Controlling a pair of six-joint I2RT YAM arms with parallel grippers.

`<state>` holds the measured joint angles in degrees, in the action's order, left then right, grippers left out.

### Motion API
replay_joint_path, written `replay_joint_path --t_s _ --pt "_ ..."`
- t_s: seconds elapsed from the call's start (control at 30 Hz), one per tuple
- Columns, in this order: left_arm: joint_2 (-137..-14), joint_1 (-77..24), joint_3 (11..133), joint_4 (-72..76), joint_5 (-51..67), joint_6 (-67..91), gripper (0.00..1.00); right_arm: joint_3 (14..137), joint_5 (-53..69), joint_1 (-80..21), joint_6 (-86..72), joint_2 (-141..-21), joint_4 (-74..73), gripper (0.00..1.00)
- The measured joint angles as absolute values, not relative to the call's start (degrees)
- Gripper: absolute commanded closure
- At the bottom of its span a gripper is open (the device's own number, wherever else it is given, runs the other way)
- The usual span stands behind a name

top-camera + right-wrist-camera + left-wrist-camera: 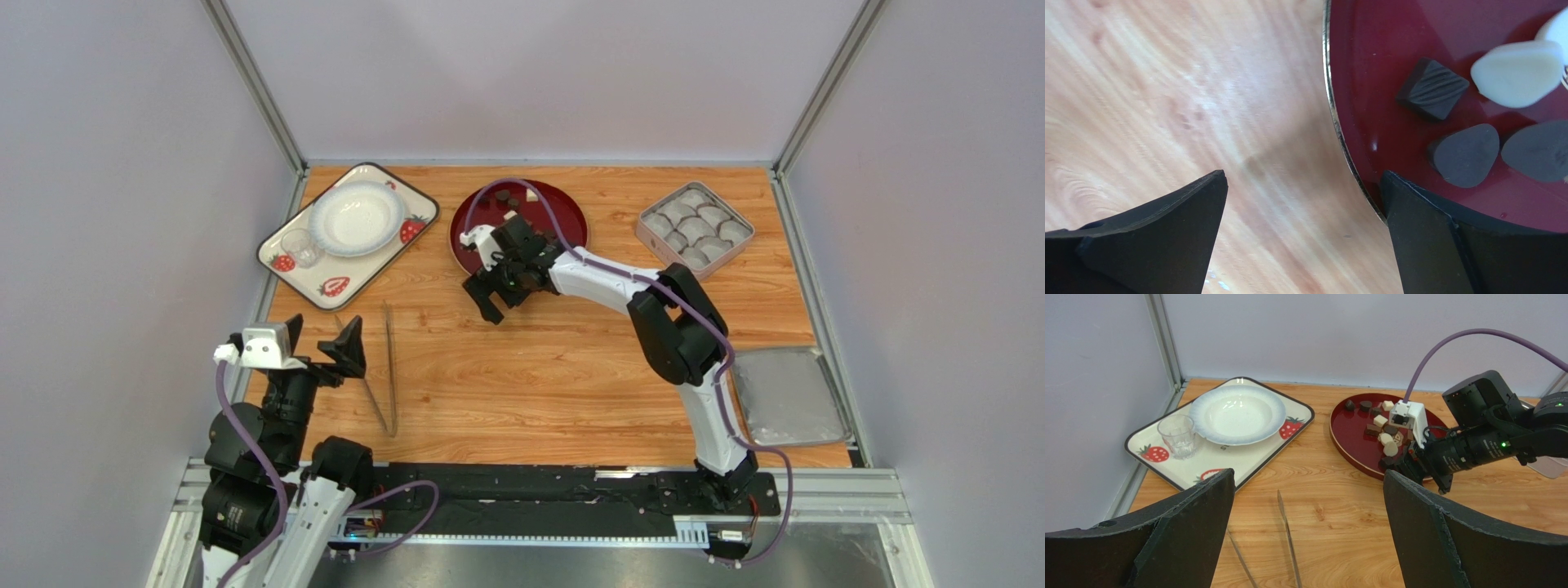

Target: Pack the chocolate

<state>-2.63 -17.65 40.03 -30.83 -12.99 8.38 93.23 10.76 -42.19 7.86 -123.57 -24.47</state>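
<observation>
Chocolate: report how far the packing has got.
Done: nothing; the cups in the tin look empty. In hand: the right hand, open and empty, hangs over the near rim of the plate, beside the chocolate. The left hand is open and empty, by the tongs. Left: every piece needs moving to the tin.

Bright, even, diffuse light casts only soft shadows; the red plate (1376,61) shows faint sheen.

Wood-grain table (552,368) w/ pale lilac walls (540,74), metal corner posts (254,80).
</observation>
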Motion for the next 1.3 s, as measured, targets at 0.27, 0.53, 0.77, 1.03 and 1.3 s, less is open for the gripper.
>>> replay_joint_path --t_s 0.27,0.53,0.77,1.03,1.3 --pt "-2.6 -17.9 40.0 -30.9 -13.0 8.4 0.01 93.2 10.5 -49.5 5.5 -123.6 -24.4 0.02" --pt "-2.6 -17.9 40.0 -30.9 -13.0 8.4 0.01 95.7 10.9 -57.5 2.7 -123.7 -25.7 0.03" --pt "-2.6 -17.9 40.0 -30.9 -13.0 8.4 0.01 96.9 9.8 -59.2 1.8 -122.3 -27.9 0.02" --pt "-2.6 -18.0 40.0 -30.9 -13.0 8.4 0.01 92.8 0.1 -48.8 3.4 -109.5 -31.6 0.02" --pt "-2.6 -18.0 40.0 -30.9 -13.0 8.2 0.01 91.0 -5.8 -22.7 3.2 -105.6 -31.7 0.02"
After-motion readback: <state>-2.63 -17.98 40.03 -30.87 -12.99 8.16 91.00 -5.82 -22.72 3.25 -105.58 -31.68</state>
